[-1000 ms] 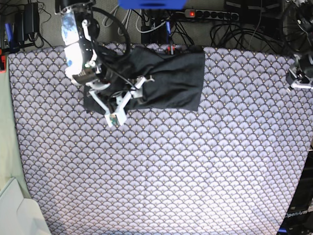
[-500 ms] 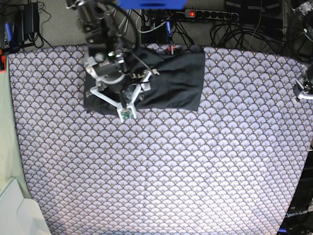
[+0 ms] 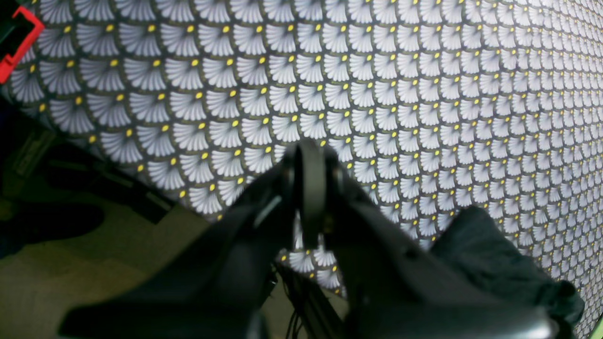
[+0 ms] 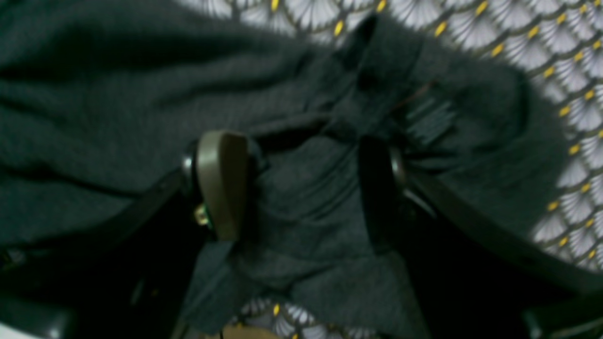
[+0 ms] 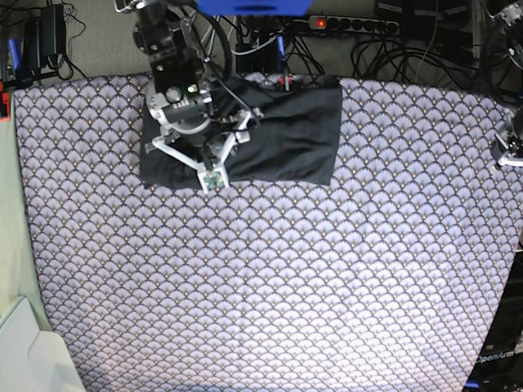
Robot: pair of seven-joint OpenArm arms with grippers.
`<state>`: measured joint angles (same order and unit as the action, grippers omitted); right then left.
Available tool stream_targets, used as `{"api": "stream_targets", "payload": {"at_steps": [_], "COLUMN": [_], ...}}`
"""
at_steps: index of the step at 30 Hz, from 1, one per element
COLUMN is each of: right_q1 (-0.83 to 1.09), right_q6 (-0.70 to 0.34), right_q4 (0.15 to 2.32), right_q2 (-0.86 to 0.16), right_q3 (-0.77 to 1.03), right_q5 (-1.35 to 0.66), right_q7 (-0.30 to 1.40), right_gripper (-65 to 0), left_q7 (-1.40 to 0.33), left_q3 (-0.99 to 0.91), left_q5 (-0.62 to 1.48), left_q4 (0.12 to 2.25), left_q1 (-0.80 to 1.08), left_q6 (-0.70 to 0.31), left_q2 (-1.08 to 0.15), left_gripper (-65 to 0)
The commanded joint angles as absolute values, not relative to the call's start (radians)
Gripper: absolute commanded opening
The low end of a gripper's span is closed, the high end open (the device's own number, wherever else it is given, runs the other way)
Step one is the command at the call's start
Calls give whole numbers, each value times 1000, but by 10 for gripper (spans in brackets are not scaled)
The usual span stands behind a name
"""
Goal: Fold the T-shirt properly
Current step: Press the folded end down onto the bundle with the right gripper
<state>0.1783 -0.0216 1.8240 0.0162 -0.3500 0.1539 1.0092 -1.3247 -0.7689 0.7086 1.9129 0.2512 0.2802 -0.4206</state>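
The dark charcoal T-shirt (image 5: 278, 135) lies bunched in a rough rectangle at the far edge of the scallop-patterned cloth (image 5: 286, 286), plain side up; no print shows. My right gripper (image 5: 200, 151) hangs over the shirt's left half. In the right wrist view it (image 4: 299, 188) is open, with its fingers (image 4: 221, 183) standing apart above wrinkled shirt fabric (image 4: 118, 94). My left gripper (image 5: 508, 147) sits at the table's far right edge, away from the shirt. In the left wrist view it (image 3: 308, 188) is shut and empty above the patterned cloth (image 3: 424, 94).
A power strip and cables (image 5: 351, 24) run behind the table's far edge. A white box (image 5: 24, 351) stands at the front left corner. The left wrist view shows the table's edge with floor (image 3: 70, 263) below and a red item (image 3: 19, 42).
My right arm has shifted slightly rightwards over the shirt's left half and its gripper has settled lower above the fabric. The shirt's left part lies as before. The left gripper has shifted slightly.
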Motion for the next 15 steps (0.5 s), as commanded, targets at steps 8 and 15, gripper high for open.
{"api": "stream_targets", "payload": {"at_steps": [8,15], "right_q1": [170,179], "right_q6": [-21,-21], "right_q4": [1834,1834], "right_q2": [18,16], "right_q3": [-351,-348], "right_q5": [160,163], "right_q7": [997,1003], "right_gripper": [-273,-271], "left_q7": [-1316,-1316], "left_q3": [-780,-780], "left_q5": [733,733], "left_q4": [1925,1925], "left_q1": [251,255], "left_q6": [300,300], "left_q2": [-441,-441], "left_gripper": [-650,-650]}}
